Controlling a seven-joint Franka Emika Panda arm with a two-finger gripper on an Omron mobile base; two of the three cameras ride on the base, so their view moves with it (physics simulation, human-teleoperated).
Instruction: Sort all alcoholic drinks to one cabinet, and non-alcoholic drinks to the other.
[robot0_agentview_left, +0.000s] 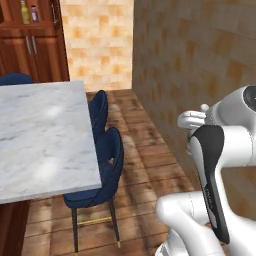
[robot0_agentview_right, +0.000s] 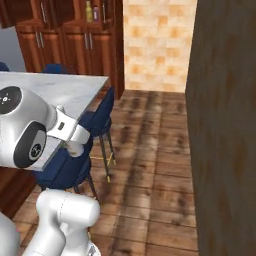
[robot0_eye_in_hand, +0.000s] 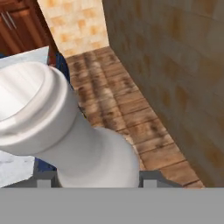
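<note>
A pale whitish slim-necked bottle (robot0_eye_in_hand: 65, 127), one of the alcoholic drinks, looms very close in the hand view, and my gripper (robot0_eye_in_hand: 97, 181) is shut on its lower body. Its wide mouth points to the upper left of that view. The fingertips (robot0_eye_in_hand: 151, 179) barely show at either side of it. Far across the room stands the reddish-brown cabinet (robot0_agentview_left: 30, 47) (robot0_agentview_right: 70, 45). The mustard-yellow bottle (robot0_agentview_left: 24, 11) (robot0_agentview_right: 89, 11) and the maroon bottle (robot0_agentview_left: 34, 13) (robot0_agentview_right: 96, 12), the non-alcoholic drinks, stand side by side on its open shelf.
A white marble table (robot0_agentview_left: 40, 140) (robot0_agentview_right: 55, 90) with dark blue chairs (robot0_agentview_left: 102, 170) (robot0_agentview_right: 100, 117) lies between me and the cabinet. A tall brown wall (robot0_agentview_left: 200, 60) (robot0_agentview_right: 225, 125) runs close on the right. Plank floor (robot0_agentview_left: 145, 150) stretches between them towards a tan tiled wall (robot0_agentview_left: 100, 40).
</note>
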